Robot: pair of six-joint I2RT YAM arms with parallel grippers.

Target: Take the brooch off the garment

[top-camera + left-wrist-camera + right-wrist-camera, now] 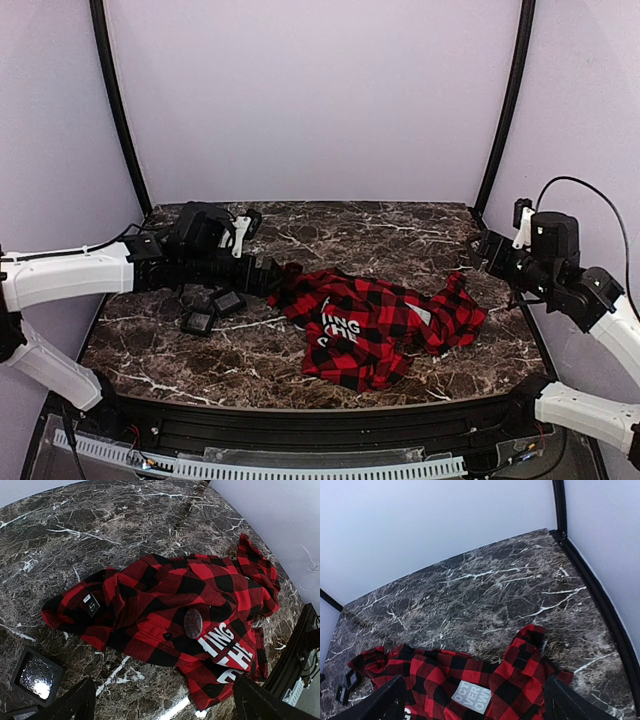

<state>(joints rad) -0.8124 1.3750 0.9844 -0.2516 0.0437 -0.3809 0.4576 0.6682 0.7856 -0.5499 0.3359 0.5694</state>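
The garment [385, 325] is a red-and-black plaid cloth with white block letters, lying crumpled in the middle of the marble table. In the left wrist view the garment [160, 600] carries the brooch [193, 623], a small round grey disc beside the white letters. My left gripper [165, 707] is open and empty, hovering above the garment's near edge; in the top view it [280, 276] sits at the garment's left end. My right gripper [477, 707] is open and empty above the garment's right part [520, 680]; in the top view it [478, 252] is up at the right.
Two small black square frames [212, 312] lie on the table left of the garment; both show at least partly in the left wrist view [37, 675]. A grey printed label [472, 696] is on the garment. Black enclosure posts and pale walls bound the table.
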